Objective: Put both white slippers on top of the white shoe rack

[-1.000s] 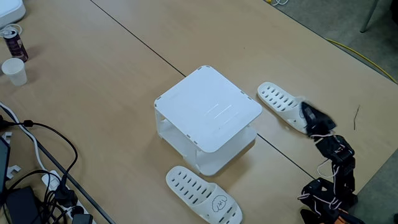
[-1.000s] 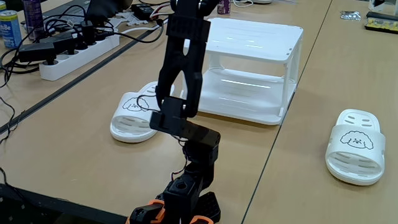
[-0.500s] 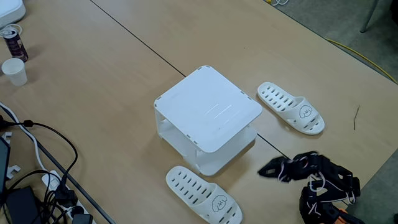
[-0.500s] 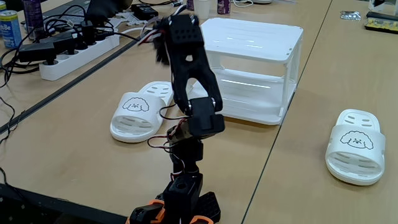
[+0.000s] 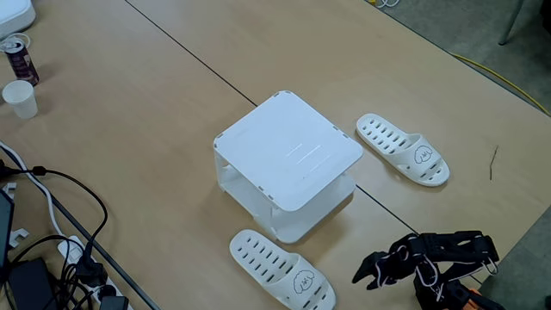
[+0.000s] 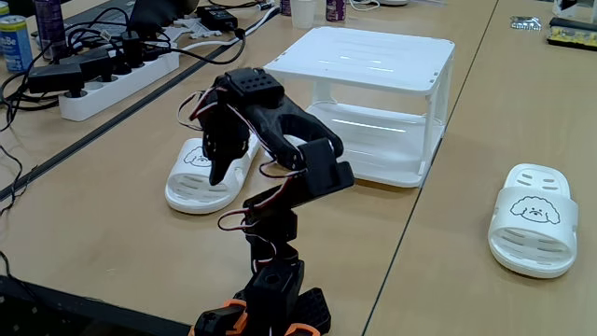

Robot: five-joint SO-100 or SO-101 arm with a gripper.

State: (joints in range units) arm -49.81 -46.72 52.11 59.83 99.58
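In a fixed view from above, the boxy white plastic shoe rack [image 5: 288, 151] is standing on the wooden desk [image 5: 155, 103] with its flat top bare. One perforated white rubber slipper [image 5: 403, 149] is lying beyond the black hand [image 5: 363, 277], another [image 5: 281, 269] just left of it.

In a fixed view from the front, the hand [image 6: 216, 159] is hovering above a slipper [image 6: 207, 169], fingers slightly parted, gripping nothing. The second slipper [image 6: 534, 221] is lying well right.

rack [image 5: 288, 148] top bare | slippers [image 5: 403, 148] [image 5: 281, 269] on table | tool [image 5: 366, 277] holds nothing, near lower slipper
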